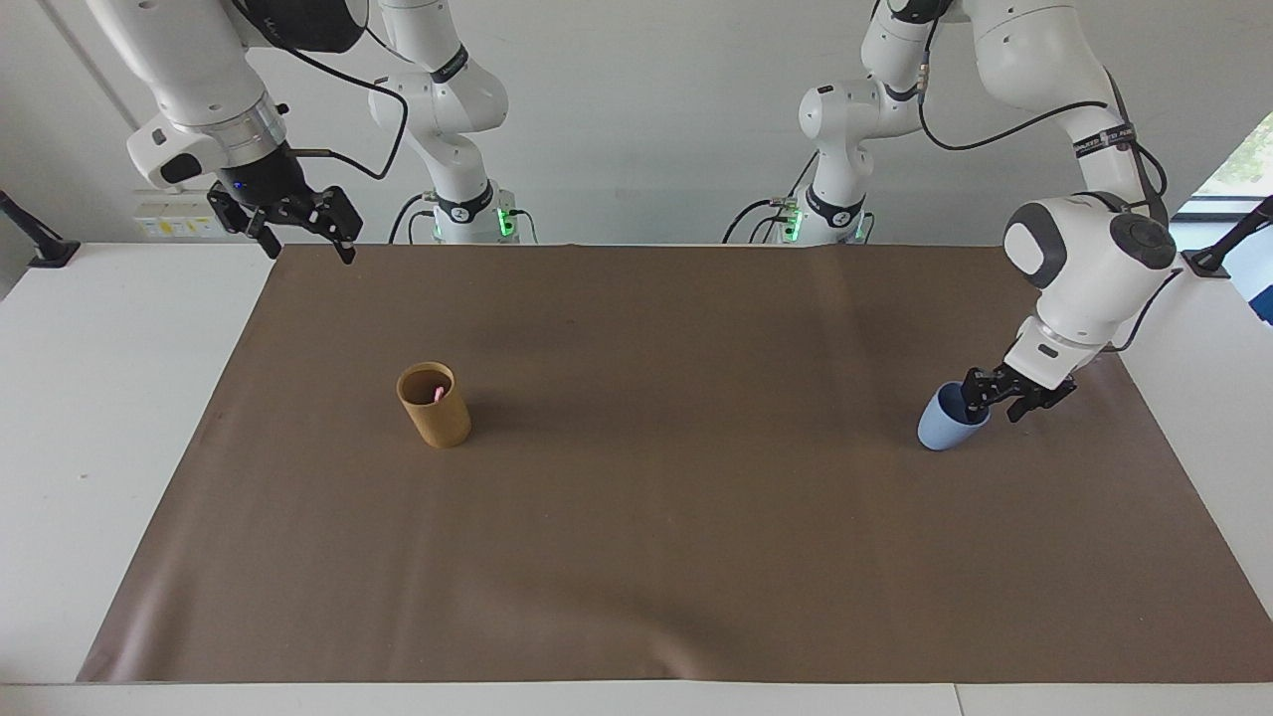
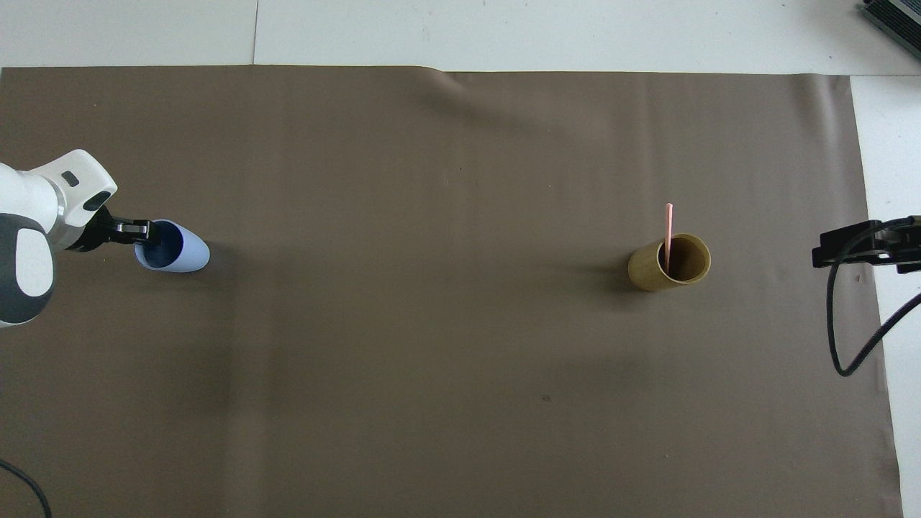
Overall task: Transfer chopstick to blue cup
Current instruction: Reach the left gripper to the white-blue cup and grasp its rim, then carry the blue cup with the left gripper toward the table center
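The light-blue cup [image 1: 943, 428] stands on the brown mat toward the left arm's end of the table; it also shows in the overhead view [image 2: 183, 250]. My left gripper [image 1: 1002, 400] [image 2: 142, 232] is low at the cup's rim, open, with one finger over the cup's mouth and the other outside its wall. A pale pink chopstick [image 1: 439, 395] [image 2: 669, 229] stands in the tan cylindrical cup [image 1: 436, 413] [image 2: 656, 270] toward the right arm's end. My right gripper [image 1: 306, 245] [image 2: 827, 253] is open and empty, held high over the mat's edge, waiting.
The brown mat [image 1: 676, 537] covers most of the white table [image 1: 109, 398]. A black cable [image 2: 842, 338] hangs from the right arm over the mat's edge. A dark object [image 2: 892, 18] lies at the table's corner farthest from the robots.
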Robot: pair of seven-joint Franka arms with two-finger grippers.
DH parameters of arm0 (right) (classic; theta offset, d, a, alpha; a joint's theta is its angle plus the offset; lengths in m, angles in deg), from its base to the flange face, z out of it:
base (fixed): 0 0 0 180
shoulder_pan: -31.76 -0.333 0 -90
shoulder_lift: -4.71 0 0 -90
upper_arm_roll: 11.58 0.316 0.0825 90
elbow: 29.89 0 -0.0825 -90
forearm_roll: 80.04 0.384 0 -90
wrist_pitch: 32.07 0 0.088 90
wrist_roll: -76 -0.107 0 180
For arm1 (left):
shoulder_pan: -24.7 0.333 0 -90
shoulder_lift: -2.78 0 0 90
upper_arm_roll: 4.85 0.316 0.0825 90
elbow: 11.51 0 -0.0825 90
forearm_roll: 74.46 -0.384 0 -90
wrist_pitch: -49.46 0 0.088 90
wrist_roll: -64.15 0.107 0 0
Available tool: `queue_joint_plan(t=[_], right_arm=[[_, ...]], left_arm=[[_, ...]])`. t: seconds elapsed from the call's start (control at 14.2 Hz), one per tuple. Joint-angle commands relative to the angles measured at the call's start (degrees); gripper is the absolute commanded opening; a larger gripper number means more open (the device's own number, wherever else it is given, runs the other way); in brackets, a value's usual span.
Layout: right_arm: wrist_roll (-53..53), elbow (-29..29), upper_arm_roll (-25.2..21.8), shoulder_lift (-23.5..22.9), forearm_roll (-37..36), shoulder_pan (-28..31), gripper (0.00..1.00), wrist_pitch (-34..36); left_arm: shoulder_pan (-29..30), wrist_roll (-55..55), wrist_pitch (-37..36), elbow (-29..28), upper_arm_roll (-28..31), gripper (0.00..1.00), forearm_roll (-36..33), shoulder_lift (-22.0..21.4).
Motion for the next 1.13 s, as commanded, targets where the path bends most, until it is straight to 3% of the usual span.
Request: queue_joint_plan(t=[0.0,0.07,0.14,0.56,1.06], right_arm=[[1.7,-0.3,0.1,0.1,1.3,0.5,1.0,-0.4],[1.7,-0.2,0.2,0.1,1.3,0.5,1.0,-0.3],[1.5,-0.2,0.2,0.1,1.3,0.4,1.0,-0.4],[1.5,-0.1,0.7,0.1,1.3,-0.3,1.0,-0.3],[1.4,0.1,0.8,-0.1,1.3,-0.3,1.0,-0.6]], left_arm=[[0.6,0.7,3.1,-3.7,-0.4,0.21,1.7,-1.3],[0.4,0.7,2.8,-3.7,-0.4,0.02,1.7,-1.4],[0.3,0.9,2.2,-3.6,-0.4,0.0,1.7,-1.4],[-2.0,0.0,-2.8,-1.5,-1.1,0.0,1.7,-4.5],[-19.6,-15.6,-3.7,-2.2,-1.1,0.0,1.7,-5.3]])
